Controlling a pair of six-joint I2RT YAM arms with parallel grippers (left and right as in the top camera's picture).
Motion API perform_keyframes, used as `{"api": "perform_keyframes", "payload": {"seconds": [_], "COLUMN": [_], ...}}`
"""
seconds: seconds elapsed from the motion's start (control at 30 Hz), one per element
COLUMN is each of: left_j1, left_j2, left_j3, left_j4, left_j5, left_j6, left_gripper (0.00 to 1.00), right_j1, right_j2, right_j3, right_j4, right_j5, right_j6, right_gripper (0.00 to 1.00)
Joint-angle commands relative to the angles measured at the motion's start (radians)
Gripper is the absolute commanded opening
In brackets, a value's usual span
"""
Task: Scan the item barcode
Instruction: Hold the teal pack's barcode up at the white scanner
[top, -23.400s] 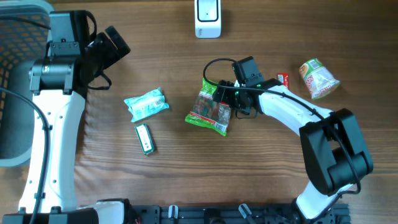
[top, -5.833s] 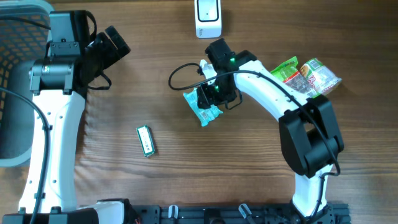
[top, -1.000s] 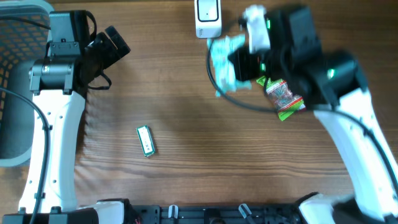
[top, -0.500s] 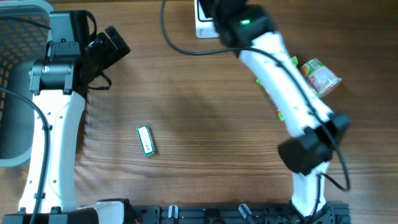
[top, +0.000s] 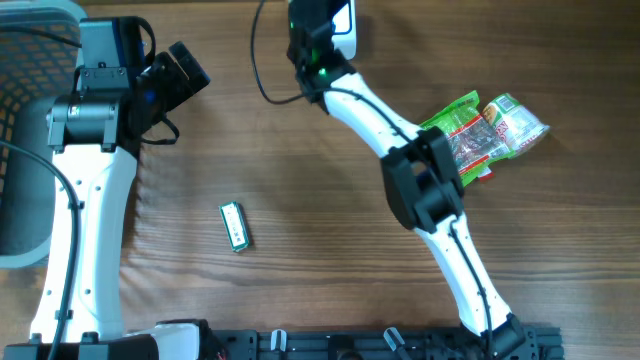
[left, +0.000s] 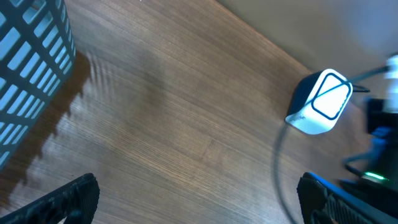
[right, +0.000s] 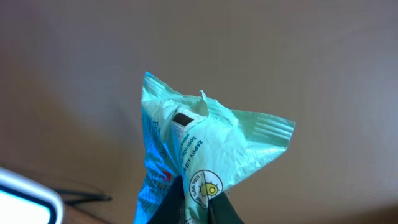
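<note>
Right pincer (right: 198, 208) grips mint packet (right: 208, 146) (crumpled, seemingly).

mint-green packet (right: 205, 149), white scanner (left: 320, 102), wood-grain table (top: 300, 250)

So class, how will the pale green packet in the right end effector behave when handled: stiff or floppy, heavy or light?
Probably floppy: the pale green packet is creased and crumpled above the right end effector. Likely light, as a pinch at one edge holds it up. Its smooth film may slip.

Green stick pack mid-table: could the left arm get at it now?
Probably yes: the left arm's fingers stand open and empty, and only bare wood lies between them and the stick pack.
</note>
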Motion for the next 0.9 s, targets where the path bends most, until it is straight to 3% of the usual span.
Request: {"api": "perform_keyframes", "payload": {"seconds": [0.0, 0.13, 0.37, 0.67, 0.87], "left_j1": [0.005, 0.005, 0.005, 0.005, 0.005], "left_j2": [-0.018, -0.018, -0.018, -0.018, -0.018], "left_j3": [0.015, 0.015, 0.015, 0.015, 0.015], "left_j4": [0.002, 0.002, 0.002, 0.002, 0.002], "left_j5": [0.004, 0.004, 0.004, 0.004, 0.004], "left_j6": [0.019, 0.019, 0.019, 0.019, 0.019], "left_gripper": [1.0, 1.0, 1.0, 1.0, 1.0], "right_j1": [0.0, 0.003, 0.036, 0.047, 0.047], "right_j2": [0.08, 0.114, 0.114, 0.114, 0.113], "right_j3": [0.017, 0.017, 0.017, 0.017, 0.017], "right_j4": [0.046, 0.025, 0.0, -0.254, -0.261], "right_j5": [-0.037, -0.045, -0.041, -0.043, -0.062], "right_j6": [-0.142, 0.072, 0.171, 0.551, 0.589], "right_gripper": [0.04, 0.04, 0.04, 0.04, 0.04]}}
